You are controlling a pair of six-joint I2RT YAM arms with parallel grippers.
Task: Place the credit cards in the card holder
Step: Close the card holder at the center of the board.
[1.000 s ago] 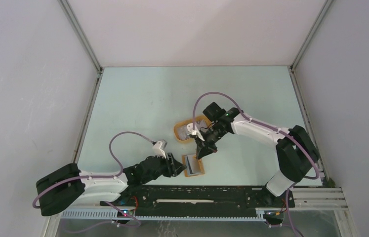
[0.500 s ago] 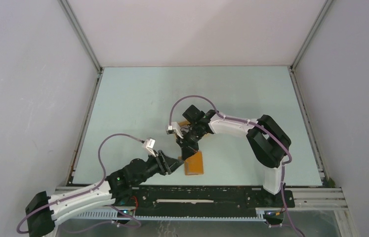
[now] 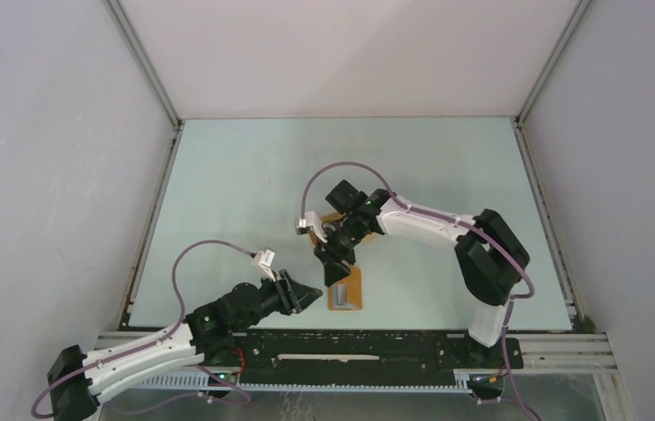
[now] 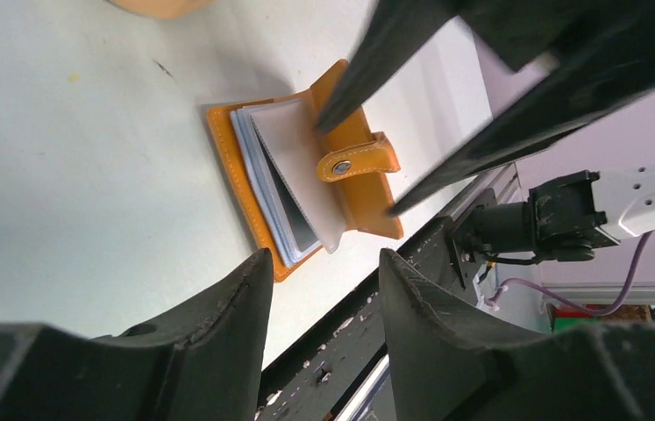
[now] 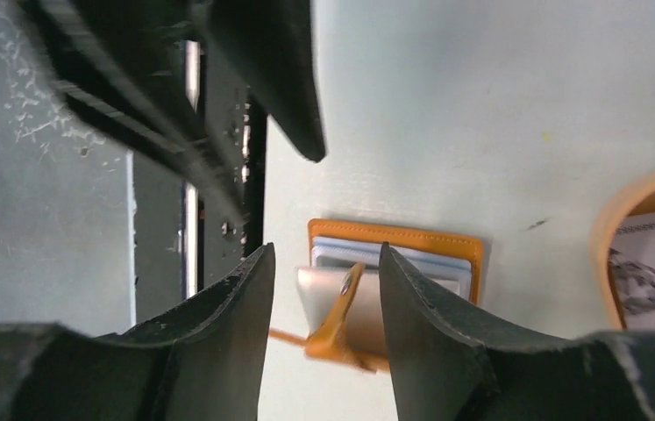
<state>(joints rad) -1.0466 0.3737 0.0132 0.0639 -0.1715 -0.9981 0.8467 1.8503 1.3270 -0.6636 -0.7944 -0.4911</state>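
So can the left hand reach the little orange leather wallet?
Probably yes: the open left hand sits beside the orange leather wallet with nothing between, though the right hand hovers just above it.

Card holder (image 3: 347, 292) near the table's (image 3: 245, 175) front edge — left pincer (image 3: 313, 296) just left, right pincer (image 3: 334, 274) above, tray (image 5: 606, 224) behind

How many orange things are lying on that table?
2: the card holder near the front edge, and an oval tray just behind it, partly hidden under the right arm.

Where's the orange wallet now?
Top view: the card holder lies open on the table, near-edge centre, beneath the right gripper, with the left gripper left of it.
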